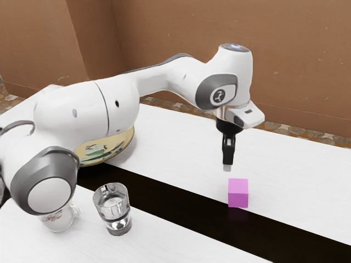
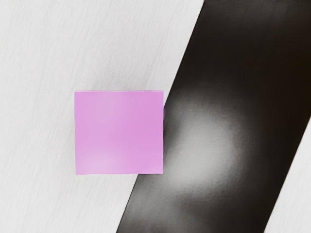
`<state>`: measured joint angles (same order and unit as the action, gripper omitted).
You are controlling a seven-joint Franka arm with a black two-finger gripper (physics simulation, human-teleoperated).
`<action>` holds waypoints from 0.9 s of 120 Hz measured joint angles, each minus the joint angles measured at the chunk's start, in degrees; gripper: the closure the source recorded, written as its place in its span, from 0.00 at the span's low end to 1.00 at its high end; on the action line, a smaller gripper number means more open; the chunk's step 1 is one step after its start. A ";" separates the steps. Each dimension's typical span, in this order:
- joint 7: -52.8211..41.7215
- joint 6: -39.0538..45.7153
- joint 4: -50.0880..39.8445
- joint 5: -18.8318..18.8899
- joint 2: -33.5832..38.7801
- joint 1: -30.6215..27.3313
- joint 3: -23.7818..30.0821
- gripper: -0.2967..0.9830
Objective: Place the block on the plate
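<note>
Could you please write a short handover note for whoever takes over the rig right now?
Pincer: hanging above the block, holding nothing.
Block: pink, on the table across an edge of the dark stripe.
Plate: toward the exterior view's left, partly hidden by the arm; a glass and a cup stand on the table toward that side too.
Done: pincer is over the block; no grasp yet.
Left: lower, grip, lift, carry to the plate, set down, release.

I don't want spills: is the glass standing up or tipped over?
Standing up: the glass rests on its base, its rim on top.
</note>
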<state>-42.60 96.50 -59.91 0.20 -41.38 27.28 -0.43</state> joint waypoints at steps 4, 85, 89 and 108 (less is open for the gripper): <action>-0.11 -0.04 1.33 -0.02 -1.18 0.86 -0.46 0.23; -0.39 1.91 2.68 -1.78 -9.27 2.22 -1.05 0.23; -0.36 2.11 2.63 -1.85 -9.36 2.26 -1.06 0.23; -0.22 2.77 3.05 -1.99 -9.47 2.35 -1.06 0.23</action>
<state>-42.82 99.27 -56.86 -1.80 -50.85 29.63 -1.49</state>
